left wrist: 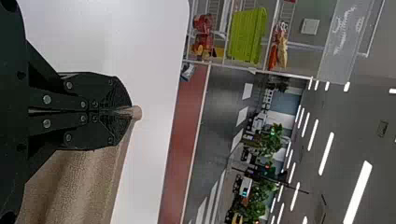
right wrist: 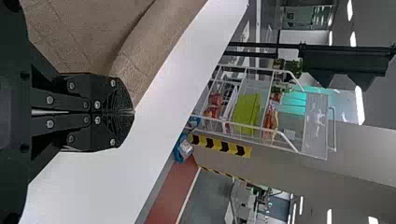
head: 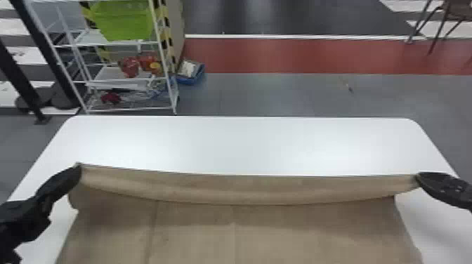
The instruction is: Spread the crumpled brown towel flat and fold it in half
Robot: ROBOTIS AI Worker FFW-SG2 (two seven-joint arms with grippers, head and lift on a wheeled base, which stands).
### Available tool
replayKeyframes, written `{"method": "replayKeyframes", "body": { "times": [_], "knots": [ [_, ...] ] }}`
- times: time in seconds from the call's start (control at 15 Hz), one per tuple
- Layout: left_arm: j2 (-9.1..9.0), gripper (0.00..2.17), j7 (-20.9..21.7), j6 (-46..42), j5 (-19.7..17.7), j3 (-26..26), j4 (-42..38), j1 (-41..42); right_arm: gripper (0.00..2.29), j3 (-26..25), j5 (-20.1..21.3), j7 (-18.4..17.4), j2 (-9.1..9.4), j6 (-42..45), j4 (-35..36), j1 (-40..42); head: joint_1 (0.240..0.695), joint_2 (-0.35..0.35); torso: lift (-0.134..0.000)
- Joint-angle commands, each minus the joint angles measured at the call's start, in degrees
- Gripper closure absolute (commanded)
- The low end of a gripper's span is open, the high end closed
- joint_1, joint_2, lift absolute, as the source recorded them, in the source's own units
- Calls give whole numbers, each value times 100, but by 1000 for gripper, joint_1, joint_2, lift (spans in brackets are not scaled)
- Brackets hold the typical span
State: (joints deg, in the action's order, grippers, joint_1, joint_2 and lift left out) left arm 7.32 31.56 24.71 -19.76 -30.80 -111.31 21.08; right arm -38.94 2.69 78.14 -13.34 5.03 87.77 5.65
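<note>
So, a wide brown cloth towel [head: 238, 238] is being held by two of its corners here. One far corner is pinched in the black flat-fingered left gripper [head: 79, 169], the other in the matching black right gripper [head: 418, 177]. Both sets of fingers are pressed together, with just the cloth nipped right at the tips.

The edge is strung pretty neatly from one set of fingers to the other, with a band of cloth bowed down in a shallow curve under it. The rest of the towel is laid out on the near side of the fingers, fairly flat, with a few straight creases in it.

At the left gripper [left wrist: 132, 112], in its wrist view, a small rounded nub of cloth is poked out past the tips. At the right gripper [right wrist: 134, 112], the cloth is run off to one side of the tips.

A white smooth surface with rounded corners [head: 246, 144] can be seen beyond the fingers, and a white wire rack [head: 123, 43] with a bright green plastic basket [head: 123, 21] is parked past its far edge.
</note>
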Motion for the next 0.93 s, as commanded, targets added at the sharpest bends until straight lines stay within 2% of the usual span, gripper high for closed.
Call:
{"method": "replayKeyframes", "body": {
  "times": [0.0,0.2,0.27,0.67,0.87],
  "knots": [
    [-126,1197,167,-49,-239,-190,-137,221,1301,-140,-252,19,7,63,-5,155,695,2,-122],
    [-328,1187,386,-172,-274,-269,-260,538,1301,-175,-445,19,7,239,4,402,695,-12,-122],
    [-336,1112,404,-172,-256,-260,-260,608,1301,-166,-463,19,7,327,4,472,695,-19,-122],
    [-547,1112,483,-295,-327,-410,-392,1039,1301,-158,-841,19,7,678,-31,841,695,-20,-122],
    [-583,1112,536,-278,-335,-480,-348,1118,1301,-193,-964,19,-28,836,-49,1034,695,-17,-122]
  ]
}}
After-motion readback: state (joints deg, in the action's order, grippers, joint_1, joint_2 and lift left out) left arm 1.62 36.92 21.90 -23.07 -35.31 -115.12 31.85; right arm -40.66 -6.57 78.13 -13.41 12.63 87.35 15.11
